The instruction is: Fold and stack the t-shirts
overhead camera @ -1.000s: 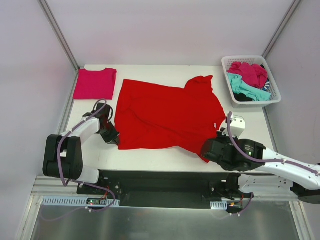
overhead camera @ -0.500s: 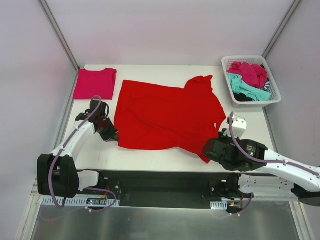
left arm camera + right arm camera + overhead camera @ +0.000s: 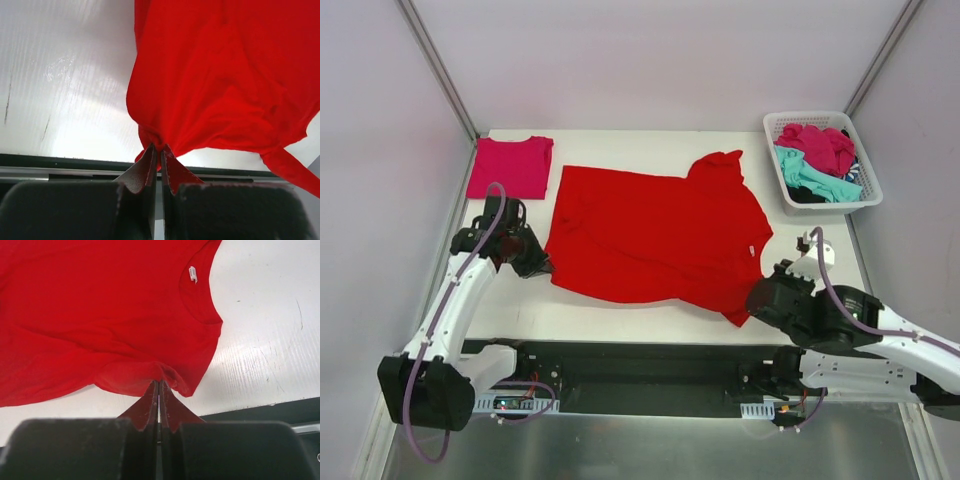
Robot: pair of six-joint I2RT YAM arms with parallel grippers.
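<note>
At the near-left of the bench, left end effector point(image 3: 160, 150): jaws closed to a sliver, with a bunched corner of the large bright red cloth t-shirt point(image 3: 655, 235) pinched between the tips. Right end effector point(image 3: 158, 385), near-right: likewise clamped, on a fold of the shirt's edge close to the neckline. Shirt lies spread across the middle of the white bench point(image 3: 820, 240), lightly creased. Folded magenta-pink t-shirt point(image 3: 510, 166) at far-left corner. White plastic lattice basket point(image 3: 772, 124) of unfolded shirts point(image 3: 815, 150) at far-right corner.

Risks:
- Both pinches are thin, so an uneven pull could slip one out.
- Unequal lift would skew the fold.
- Dragged cloth could slide over the near edge.
</note>
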